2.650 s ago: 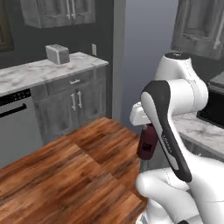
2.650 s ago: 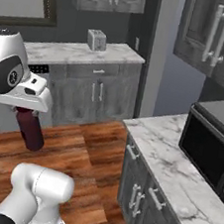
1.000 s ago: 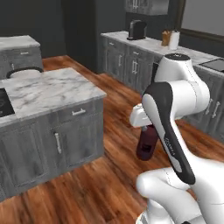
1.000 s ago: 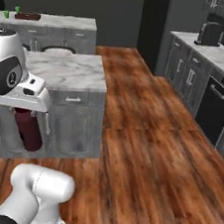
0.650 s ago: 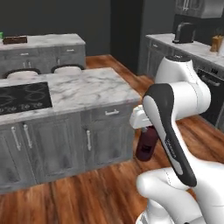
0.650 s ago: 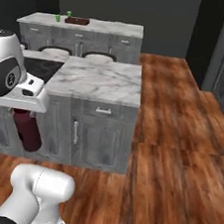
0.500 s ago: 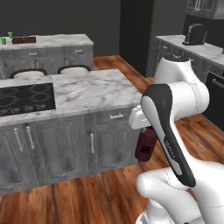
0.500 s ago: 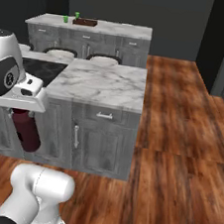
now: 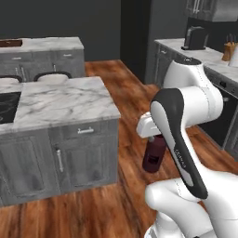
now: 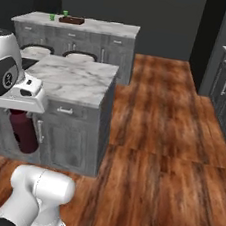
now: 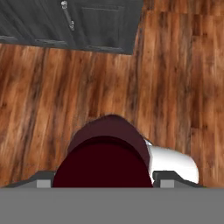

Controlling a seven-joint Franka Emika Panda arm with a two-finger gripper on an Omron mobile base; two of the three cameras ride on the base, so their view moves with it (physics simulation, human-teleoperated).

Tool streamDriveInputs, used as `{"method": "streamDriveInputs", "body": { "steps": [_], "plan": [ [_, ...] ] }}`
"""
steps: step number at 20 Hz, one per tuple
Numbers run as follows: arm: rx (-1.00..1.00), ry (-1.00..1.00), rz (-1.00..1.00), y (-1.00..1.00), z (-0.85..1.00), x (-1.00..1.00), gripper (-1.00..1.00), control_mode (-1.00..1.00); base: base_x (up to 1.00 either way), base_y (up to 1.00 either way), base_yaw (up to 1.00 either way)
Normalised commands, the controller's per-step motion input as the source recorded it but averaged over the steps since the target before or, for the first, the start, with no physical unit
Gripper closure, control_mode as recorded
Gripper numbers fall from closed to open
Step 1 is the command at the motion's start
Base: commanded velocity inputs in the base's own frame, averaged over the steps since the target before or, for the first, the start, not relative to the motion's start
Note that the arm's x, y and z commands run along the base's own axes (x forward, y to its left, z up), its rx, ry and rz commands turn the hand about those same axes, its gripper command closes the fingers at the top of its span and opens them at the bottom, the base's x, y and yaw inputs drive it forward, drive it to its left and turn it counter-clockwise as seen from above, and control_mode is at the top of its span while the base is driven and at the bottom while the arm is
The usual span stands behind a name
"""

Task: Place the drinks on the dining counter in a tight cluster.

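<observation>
Under the arm's wrist, the dark maroon bottle [image 9: 154,154] hangs above the wooden floor [image 10: 166,142], held in the gripper [image 9: 149,137] with the jaws spread wide around its body. From the right base view the same bottle [image 10: 24,130] sits just below the white hand, upright or nearly so, in front of the grey cabinet face. Looking along the gripper, the bottle's rounded dark top [image 11: 107,159] takes up the lower middle, with floorboards beneath it (the finger tips themselves show on either side of the bottle).

Just beyond the bottle stands a marble-topped island [image 9: 65,100] with a black cooktop [image 9: 7,106] at its left end and grey drawers below. Behind the island two white chairs [image 10: 78,56] stand beside a longer marble bench [image 10: 106,28], which carries a dark tray [image 10: 71,20] and small green things [image 10: 52,17] near its left end. Another marble-topped run [image 9: 204,53] along the right wall holds a dark appliance [image 9: 194,37].
</observation>
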Motion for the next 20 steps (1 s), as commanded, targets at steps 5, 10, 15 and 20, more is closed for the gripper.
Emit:
{"method": "streamDriveInputs", "body": {
  "steps": [5,10,15,20],
  "plan": [
    [0.00,0.00,0.00,0.00,0.00,0.00,1.00,1.00,0.56,-1.00,0.08],
    [0.00,0.00,0.00,0.00,0.00,0.00,1.00,1.00,0.97,-1.00,0.19],
    [0.00,0.00,0.00,0.00,0.00,0.00,1.00,1.00,1.00,-1.00,0.27],
    [0.00,0.00,0.00,0.00,0.00,0.00,1.00,1.00,1.00,-0.95,0.36]
  ]
}}
